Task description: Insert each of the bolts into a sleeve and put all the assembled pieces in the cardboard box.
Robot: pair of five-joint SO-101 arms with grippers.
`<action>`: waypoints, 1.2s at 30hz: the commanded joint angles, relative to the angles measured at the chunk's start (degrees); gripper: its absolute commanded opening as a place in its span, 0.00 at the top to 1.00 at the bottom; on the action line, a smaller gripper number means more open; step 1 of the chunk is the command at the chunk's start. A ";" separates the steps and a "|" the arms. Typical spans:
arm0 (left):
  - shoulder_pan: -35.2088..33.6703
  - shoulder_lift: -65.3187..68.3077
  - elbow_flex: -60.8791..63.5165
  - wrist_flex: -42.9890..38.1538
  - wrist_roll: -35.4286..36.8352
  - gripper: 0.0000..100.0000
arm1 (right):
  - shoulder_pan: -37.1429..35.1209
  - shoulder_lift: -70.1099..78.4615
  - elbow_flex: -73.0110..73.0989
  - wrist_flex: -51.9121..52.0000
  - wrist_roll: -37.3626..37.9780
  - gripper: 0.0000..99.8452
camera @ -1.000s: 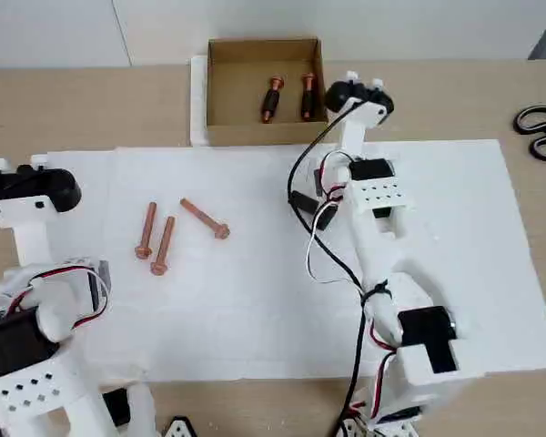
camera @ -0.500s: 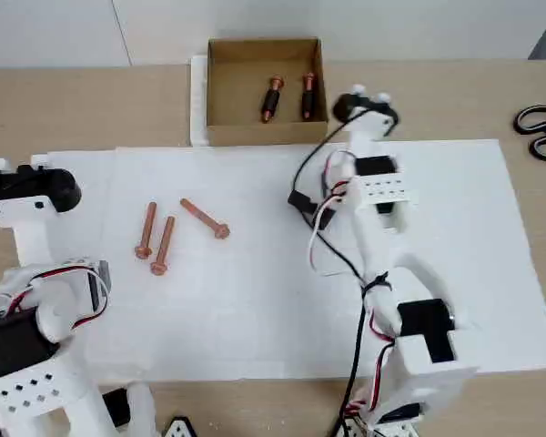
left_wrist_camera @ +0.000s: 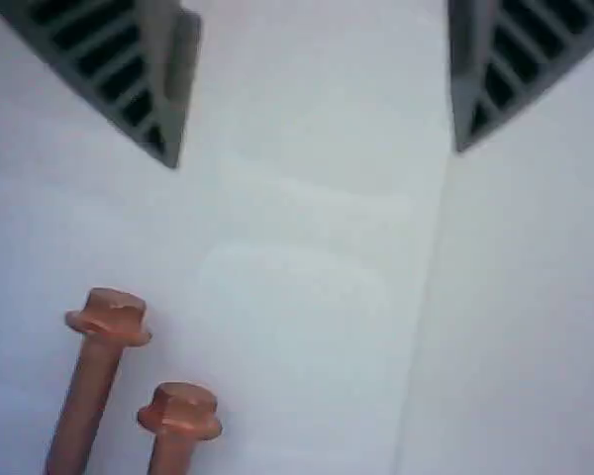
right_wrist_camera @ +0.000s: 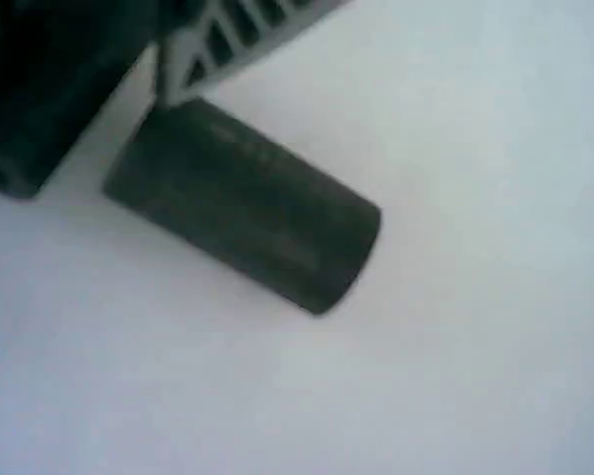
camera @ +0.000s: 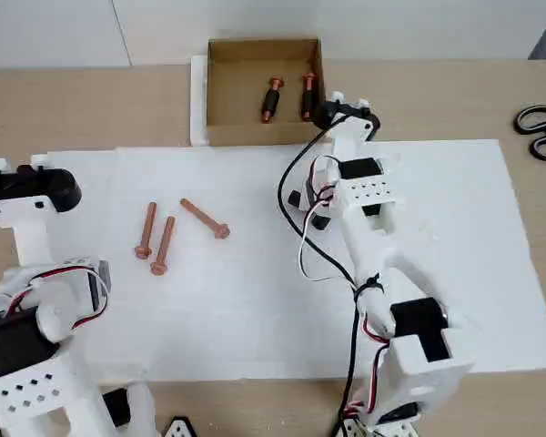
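Left end effector (left_wrist_camera: 317,153): spread wide and holding nothing. It hangs beside two of the bolts (left_wrist_camera: 104,322), likely so you can grab one.
Right end effector (right_wrist_camera: 119,94): just beside a black sleeve (right_wrist_camera: 243,218) — wide or narrow, you cannot tell.
Bolts: three lie bare on the white sheet (camera: 255,300).
Cardboard box (camera: 220,91): two finished pieces (camera: 271,98) inside.

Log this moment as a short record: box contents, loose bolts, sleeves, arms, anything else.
box: cardboard box, open, two sleeved bolts inside
loose bolts: three bare bolts on the white sheet
sleeve: black sleeve lying on the sheet below the right arm
left gripper: open, above the sheet near two bolt heads
elsewhere: scissors on the table
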 commanded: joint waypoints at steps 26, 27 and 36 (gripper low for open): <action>-0.18 -0.70 0.13 -1.14 -0.44 0.83 | 0.57 2.24 10.64 -15.78 0.35 0.90; -0.18 -0.70 0.13 -1.14 -0.44 0.83 | 0.57 2.42 10.20 -15.08 0.35 0.90; -0.18 -0.70 0.13 -1.14 -0.44 0.83 | 0.48 1.89 9.58 -10.77 0.70 0.96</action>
